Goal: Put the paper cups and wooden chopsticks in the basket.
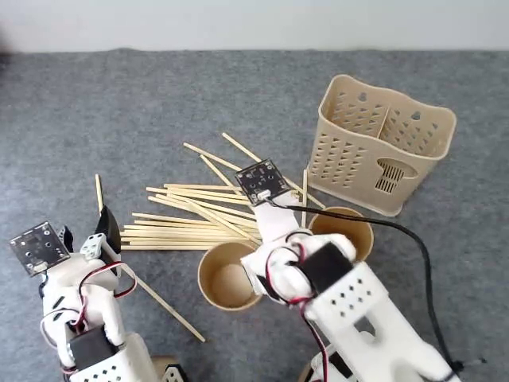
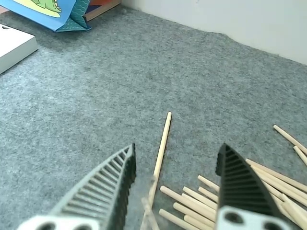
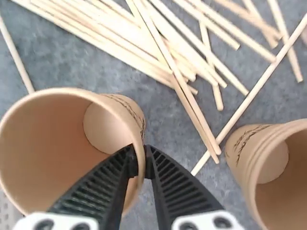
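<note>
Right wrist view: the right gripper (image 3: 139, 160) is clamped on the rim of a tan round paper cup (image 3: 43, 143). On the high view, a second tan paper cup (image 1: 343, 231) stands at its 2 o'clock. The left gripper (image 2: 175, 152) hangs with fingers apart at 9 o'clock of the scattered pale wooden chopsticks (image 1: 199, 219). A beige perforated plastic basket (image 1: 342, 159) stands at the cups' 1 o'clock.
</note>
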### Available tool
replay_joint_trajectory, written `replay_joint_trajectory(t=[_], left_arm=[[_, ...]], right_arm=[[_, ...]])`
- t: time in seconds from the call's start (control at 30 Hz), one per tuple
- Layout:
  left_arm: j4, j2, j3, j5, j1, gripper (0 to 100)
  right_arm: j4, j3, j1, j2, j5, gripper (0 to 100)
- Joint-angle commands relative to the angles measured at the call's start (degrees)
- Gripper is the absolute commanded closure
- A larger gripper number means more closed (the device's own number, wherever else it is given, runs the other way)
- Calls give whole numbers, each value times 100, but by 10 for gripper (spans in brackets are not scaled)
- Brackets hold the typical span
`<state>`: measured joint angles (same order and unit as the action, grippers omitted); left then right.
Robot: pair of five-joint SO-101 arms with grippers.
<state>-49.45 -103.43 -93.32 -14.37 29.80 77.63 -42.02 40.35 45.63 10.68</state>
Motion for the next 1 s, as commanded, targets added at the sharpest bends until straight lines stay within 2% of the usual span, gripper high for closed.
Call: replay_joint_trajectory(t=[0.0,0.17,0.37,0.47,0.63,0.97], left_arm=[[132,-88,40,-9,0,737],[123,-88,40,-9,0,737],[123,-88,40,-9,0,737],[132,-88,40,-9,0,737],[132,-88,40,-9,0,737],[123,-88,40,-9,0,737]], right_arm=[[-84,299,-75,435,26,991],[215,677,-127,927,26,991],[1332,2303,-734,980,-9,991],[1974,3156,-1095,787,-264,991],[2484,4088,-2079,330,-607,991],[2492,4132,-3916,-268,-1222,991]])
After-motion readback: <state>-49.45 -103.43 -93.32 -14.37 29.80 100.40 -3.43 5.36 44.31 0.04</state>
